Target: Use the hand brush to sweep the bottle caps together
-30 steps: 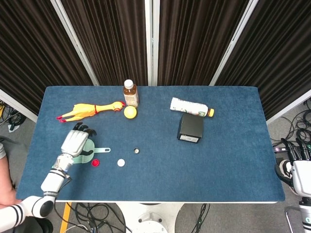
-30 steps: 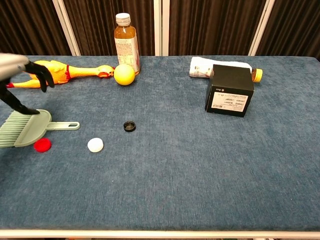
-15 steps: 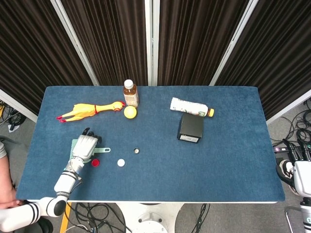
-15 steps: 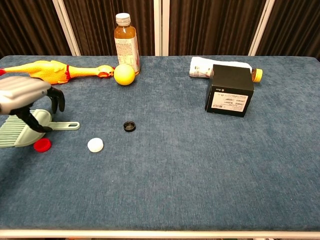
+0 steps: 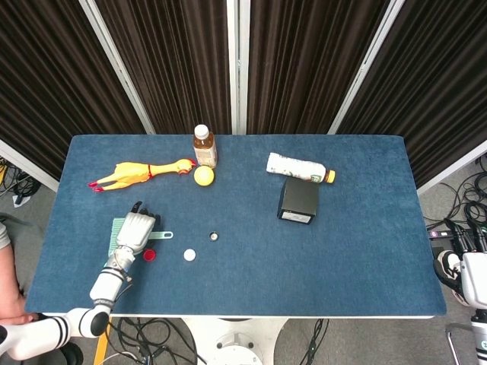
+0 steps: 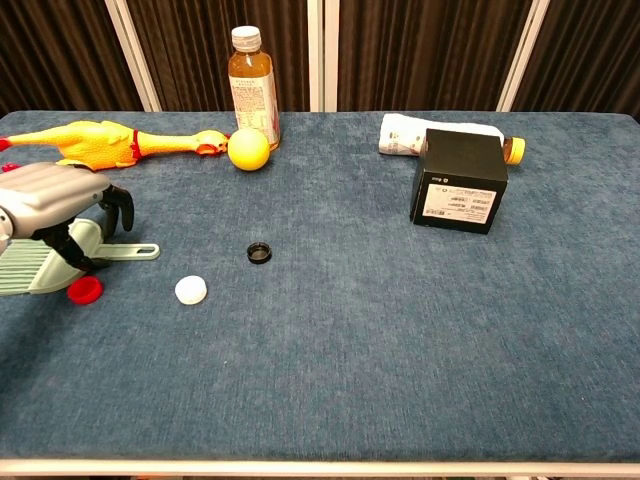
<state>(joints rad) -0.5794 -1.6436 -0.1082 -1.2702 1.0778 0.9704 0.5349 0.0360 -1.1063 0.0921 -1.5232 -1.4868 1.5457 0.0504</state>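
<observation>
Left hand is positioned over the hand brush, fingers curled down around its body; a firm grip cannot be confirmed. Brush lies flat on the table, handle pointing right. Red cap sits just beside the brush, white cap near, black cap further right. Right hand is parked off-table; its state cannot be told.

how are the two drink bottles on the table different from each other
The amber bottle stands upright at the back edge, while the white-labelled bottle lies on its side behind the black box. The amber bottle has a white cap and the lying one an orange cap. A yellow ball sits right in front of the upright one. Both sit near the table's far side.
</observation>
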